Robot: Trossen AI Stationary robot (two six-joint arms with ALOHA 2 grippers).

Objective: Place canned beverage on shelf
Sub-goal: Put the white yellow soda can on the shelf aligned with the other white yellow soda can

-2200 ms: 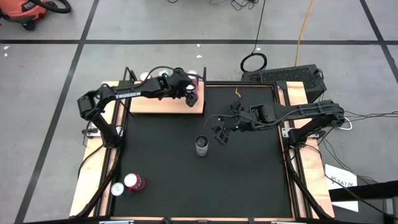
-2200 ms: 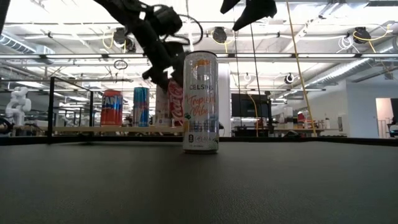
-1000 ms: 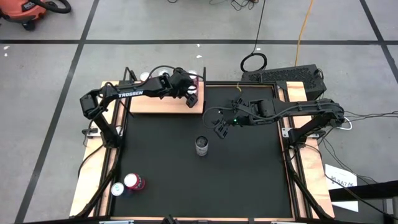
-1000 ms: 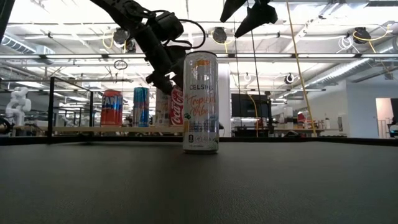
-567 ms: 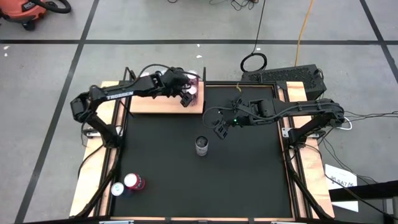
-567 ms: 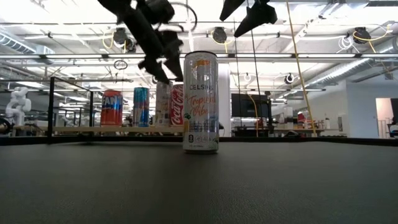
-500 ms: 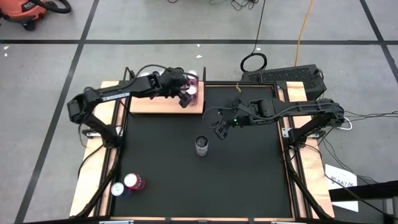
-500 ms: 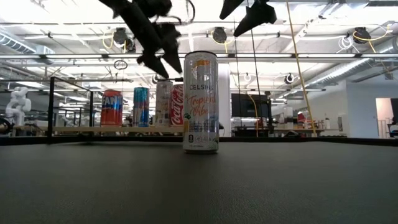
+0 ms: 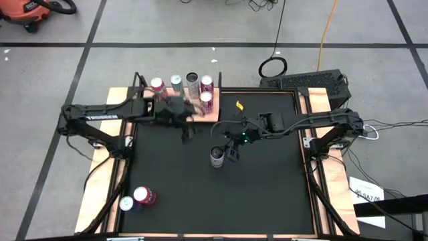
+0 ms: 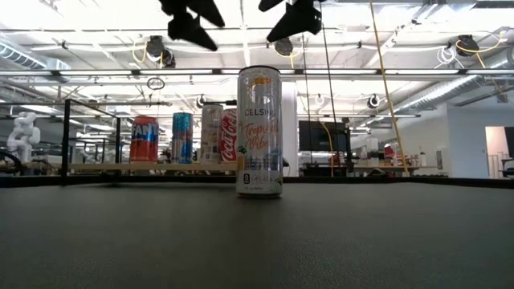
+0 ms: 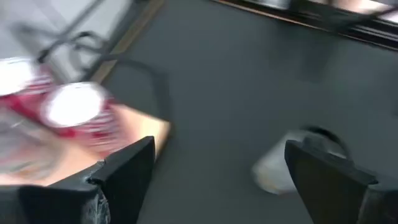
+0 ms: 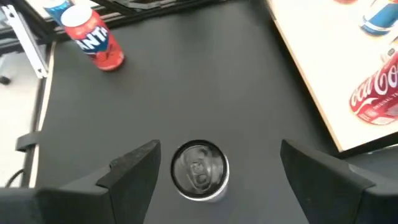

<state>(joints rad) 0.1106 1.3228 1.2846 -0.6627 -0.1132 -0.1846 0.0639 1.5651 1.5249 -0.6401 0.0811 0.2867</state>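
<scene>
A tall white Celsius can [image 9: 217, 158] [image 10: 259, 132] stands upright on the black mat near its middle. My right gripper [image 9: 231, 152] [image 12: 219, 152] hangs open just right of the can and above it; the can's top [image 12: 199, 169] shows between its fingers. My left gripper [image 9: 186, 128] [image 10: 191, 19] [image 11: 217, 180] is open in the air off the near edge of the wooden shelf [image 9: 212, 112]. Several cans stand on that shelf, a red Coca-Cola can [image 12: 376, 87] nearest its right end.
A red Fanta can [image 9: 143, 195] [image 12: 94, 38] and a blue-topped can [image 9: 126, 203] stand at the mat's near left corner. Wooden strips [image 9: 328, 194] border the mat. Black mat [image 9: 267, 194] lies bare to the right of and in front of the Celsius can.
My left gripper has drawn back from the Coca-Cola can on the shelf, rising and swinging toward the table's near edge, out over the mat; the can stays standing. My right gripper has rolled and shifted a little toward the Celsius can.
</scene>
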